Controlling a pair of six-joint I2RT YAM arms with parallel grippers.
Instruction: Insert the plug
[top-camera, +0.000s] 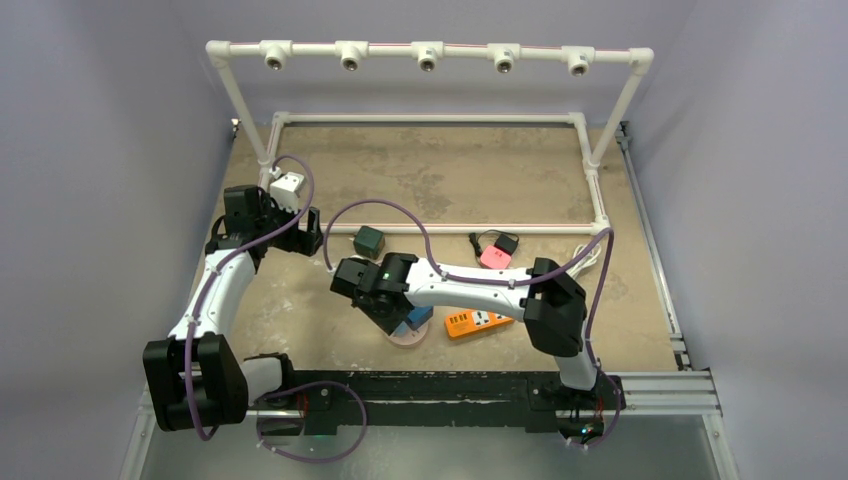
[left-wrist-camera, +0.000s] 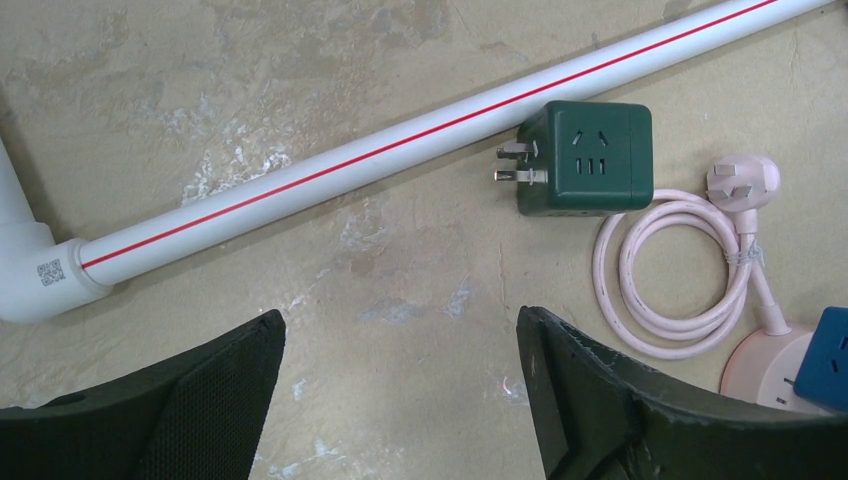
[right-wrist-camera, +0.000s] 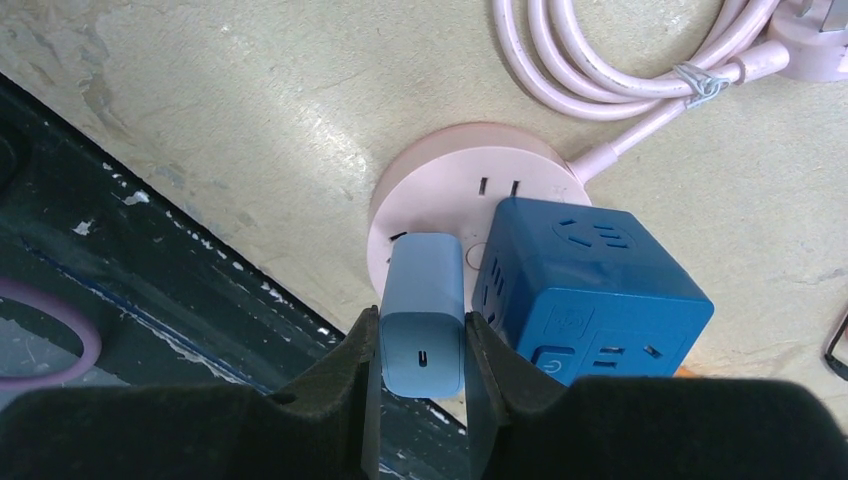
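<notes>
- From the top camera we see the left gripper (top-camera: 306, 232) out at 10 o'clock, just beside a white block (top-camera: 288, 187). The right gripper (top-camera: 398, 312) reaches across to the middle, over the pink round socket (top-camera: 410, 338) at 6 o'clock. A green cube (top-camera: 369, 240) lies between the two grippers, and an orange power strip (top-camera: 478, 322) lies just right of the socket.
- In the left wrist view we see that gripper (left-wrist-camera: 397, 318) spread wide, with only bare table between its fingers. The green cube (left-wrist-camera: 585, 158) lies at 2 o'clock against a white pipe (left-wrist-camera: 330, 170). A coiled pink cord (left-wrist-camera: 670, 285) lies at 3 o'clock.
- In the right wrist view we find the right gripper (right-wrist-camera: 423, 345) clamped on the light-blue plug (right-wrist-camera: 425, 280). The plug's far end meets the face of the pink round socket (right-wrist-camera: 440, 175). We cannot tell whether its prongs are seated. A blue cube (right-wrist-camera: 590, 285) sits on the socket, touching the plug at its 3 o'clock side.
</notes>
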